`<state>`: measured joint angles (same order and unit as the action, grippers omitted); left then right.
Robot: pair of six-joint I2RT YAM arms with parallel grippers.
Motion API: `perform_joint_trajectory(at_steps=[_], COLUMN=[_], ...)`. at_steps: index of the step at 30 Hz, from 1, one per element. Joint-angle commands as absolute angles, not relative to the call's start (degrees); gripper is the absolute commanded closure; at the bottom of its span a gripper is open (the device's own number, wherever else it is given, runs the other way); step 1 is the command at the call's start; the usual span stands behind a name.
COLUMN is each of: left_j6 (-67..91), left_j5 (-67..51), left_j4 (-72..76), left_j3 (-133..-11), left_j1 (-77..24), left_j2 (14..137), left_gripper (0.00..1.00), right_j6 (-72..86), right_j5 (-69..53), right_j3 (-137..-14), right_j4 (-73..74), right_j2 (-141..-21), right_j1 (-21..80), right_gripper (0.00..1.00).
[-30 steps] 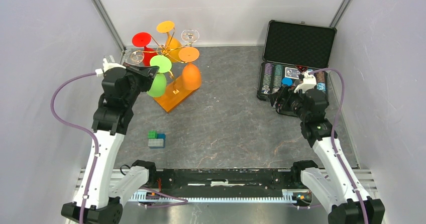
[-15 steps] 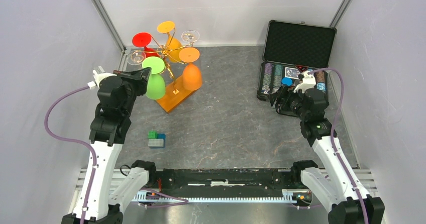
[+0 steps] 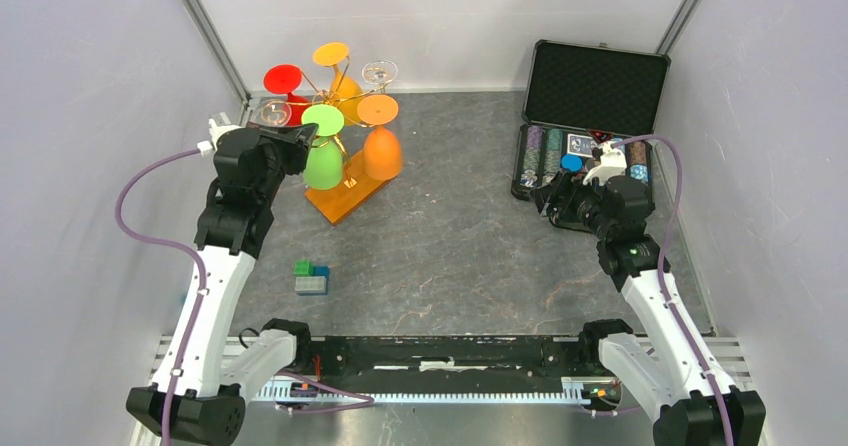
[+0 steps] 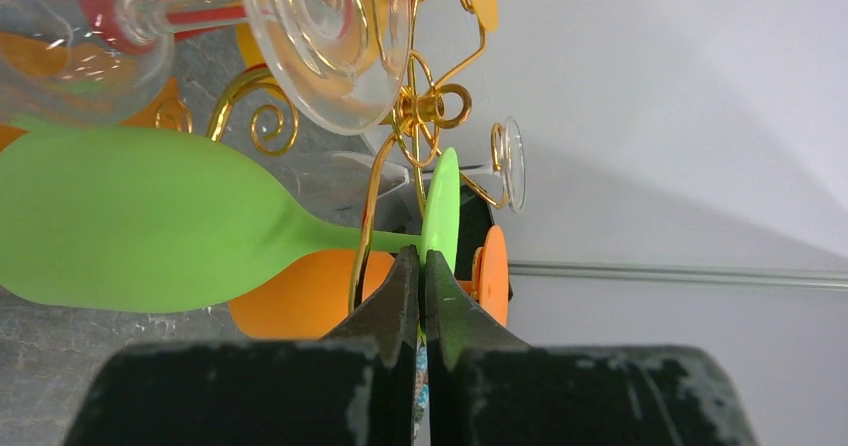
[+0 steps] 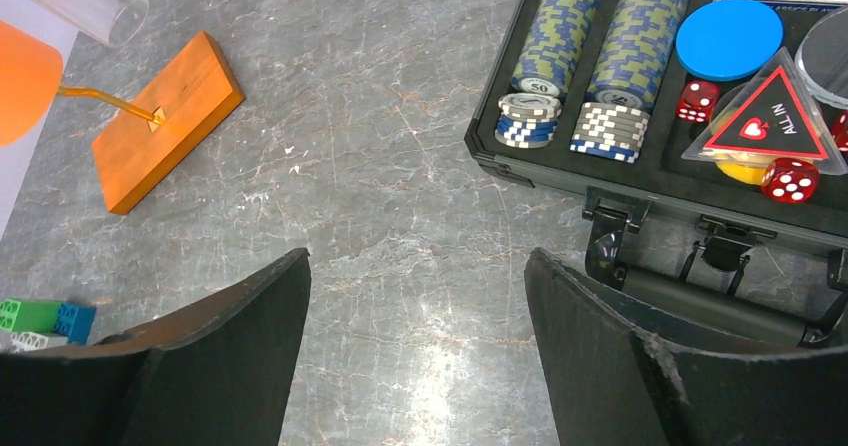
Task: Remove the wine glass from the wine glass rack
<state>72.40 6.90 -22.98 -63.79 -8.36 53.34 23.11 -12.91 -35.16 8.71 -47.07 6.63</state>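
Observation:
The gold wire wine glass rack [image 3: 336, 94] stands on its orange base [image 3: 345, 194] at the back left, hung with red, orange, clear and green glasses. My left gripper [image 3: 300, 144] is at the green wine glass [image 3: 322, 166]. In the left wrist view the gripper [image 4: 422, 256] is shut on the rim of the green glass's foot [image 4: 440, 206]. The bowl [image 4: 130, 216] lies to the left, and the stem crosses a gold scroll arm [image 4: 365, 236]. My right gripper [image 3: 556, 198] is open and empty over the table [image 5: 415, 266], far from the rack.
An open black poker chip case [image 3: 590, 116] with chips, dice and cards sits at the back right, just beyond my right gripper. Small green, blue and white blocks [image 3: 311, 278] lie near the left arm. A clear glass [image 4: 330, 36] hangs just above the green one.
My left gripper swung left and then back right and toward the rack, and the green glass moved with it. The right arm has not moved.

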Motion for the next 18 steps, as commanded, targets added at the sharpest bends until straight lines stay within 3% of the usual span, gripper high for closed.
perform_joint_trajectory(at_steps=[1, 11, 18], left_j6=[69.32, 66.38, 68.46], left_j5=[0.93, -8.48, -13.27], left_j4=[-16.80, -18.45, -18.63], left_j3=[-66.70, -68.29, -65.61], left_j1=[-8.09, -8.09, -8.09], left_j2=[53.62, 53.26, 50.35], left_gripper=[0.98, 0.98, 0.98], right_j6=[22.19, 20.56, 22.13], right_j5=[-14.30, -20.01, -24.81], right_j3=[-36.39, -35.47, -33.55], right_j4=[7.80, 5.20, 1.03], right_j2=[-47.61, -47.43, -45.42], right_j1=[6.52, 6.56, 6.57], right_gripper=[0.16, 0.02, 0.02])
